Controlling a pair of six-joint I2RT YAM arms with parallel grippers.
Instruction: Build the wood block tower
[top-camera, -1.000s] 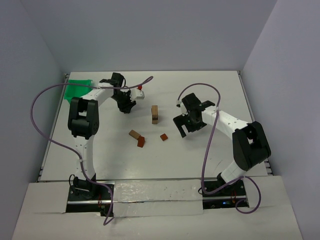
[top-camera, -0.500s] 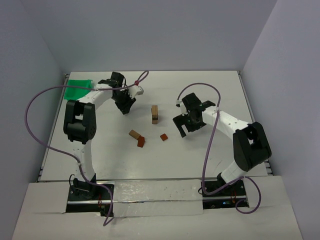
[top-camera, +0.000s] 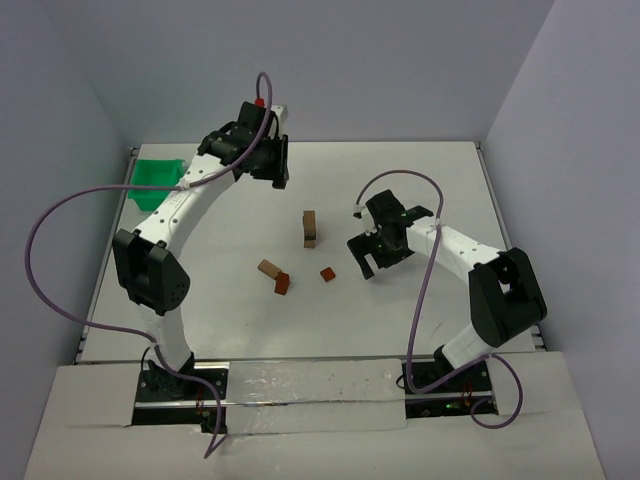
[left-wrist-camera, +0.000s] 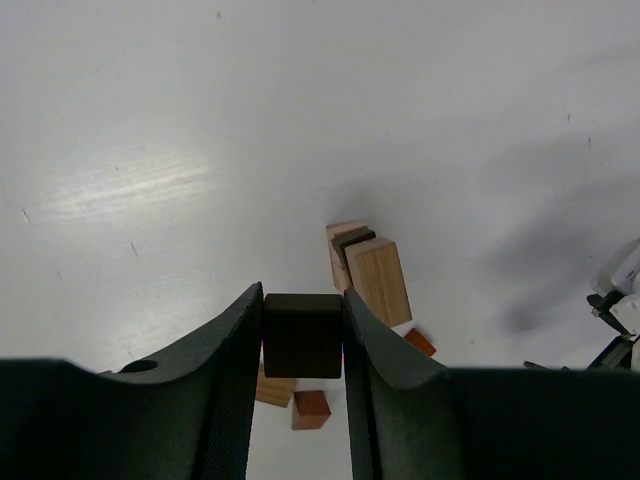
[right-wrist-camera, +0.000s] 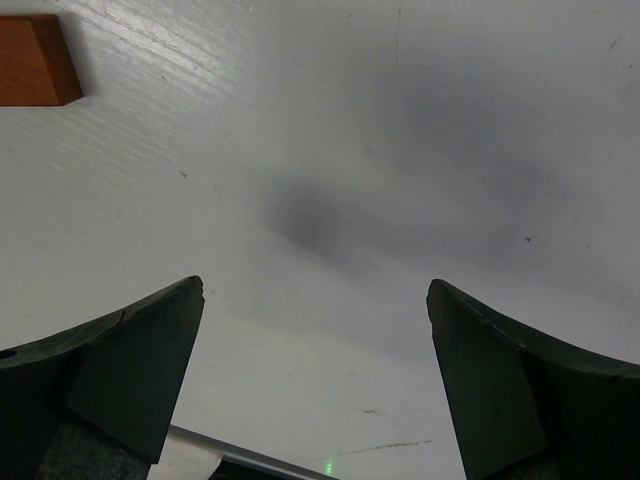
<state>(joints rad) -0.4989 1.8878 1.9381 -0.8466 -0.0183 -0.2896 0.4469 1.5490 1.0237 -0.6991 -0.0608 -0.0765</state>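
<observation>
The wood block tower (top-camera: 311, 228) stands upright as a narrow stack, a pale tan block on top and a darker layer under it, with nothing touching it. The left gripper (top-camera: 277, 162) hangs high, to the far-left of the tower and well apart from it. Its fingers are drawn part-way in on a dark brown block (left-wrist-camera: 303, 335), gripped square between the pads. My guess at why it is so high: carried above the stack, the block cannot clip the top on the way over. The left arm (top-camera: 185, 205) is stretched long, rising steeply from its base, with the wrist bent so its camera looks down past the block onto the tower. The right gripper (top-camera: 372, 252) sits low, to the right of the tower and a little nearer. Its jaws are spread wide with nothing in them, only bare table (top-camera: 430, 180) between. The right arm (top-camera: 470, 255) is folded, elbow out to the right; it looks parked to leave the left room. Three loose pieces lie on the tower's near side. A tan block (top-camera: 268, 268) and a reddish-brown block (top-camera: 283, 284) sit near-left, touching as far as I can tell. A small reddish block (top-camera: 327, 273) lies alone, slightly right. A green bin (top-camera: 160, 172) sits far off to the tower's left.
</observation>
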